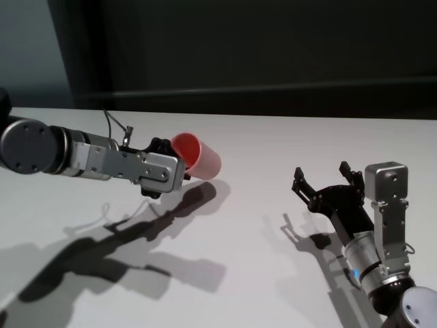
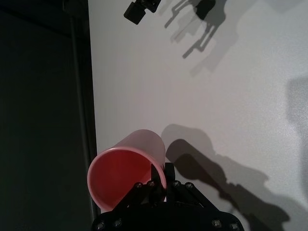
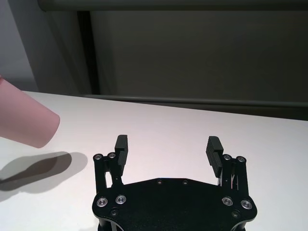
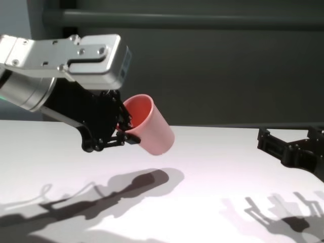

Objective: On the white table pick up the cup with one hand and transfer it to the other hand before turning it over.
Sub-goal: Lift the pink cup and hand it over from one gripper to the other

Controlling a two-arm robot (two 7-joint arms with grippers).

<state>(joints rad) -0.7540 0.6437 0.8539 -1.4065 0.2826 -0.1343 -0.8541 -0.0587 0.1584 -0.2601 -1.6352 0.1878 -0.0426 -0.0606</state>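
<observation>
Slippage is risked: the salmon-pink tapered plastic cup (image 4: 149, 125) is pinched only at its rim by the left gripper (image 4: 123, 130), aloft; the right gripper (image 3: 166, 150) is spread, well apart.

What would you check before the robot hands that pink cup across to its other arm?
1. Cup gripped: ok, the left tool pinches its rim, one finger inside, one outside.
2. Cup off the white table: ok, its shadow lies apart below it.
3. Right tool ready: ok, fingers spread and holding nothing.
4. Cup base pointing toward the right tool: ok, the base is tilted that way.
5. Space between the tools free: ok, only bare tabletop.
6. Grip firm enough for the handover: cannot tell.
</observation>
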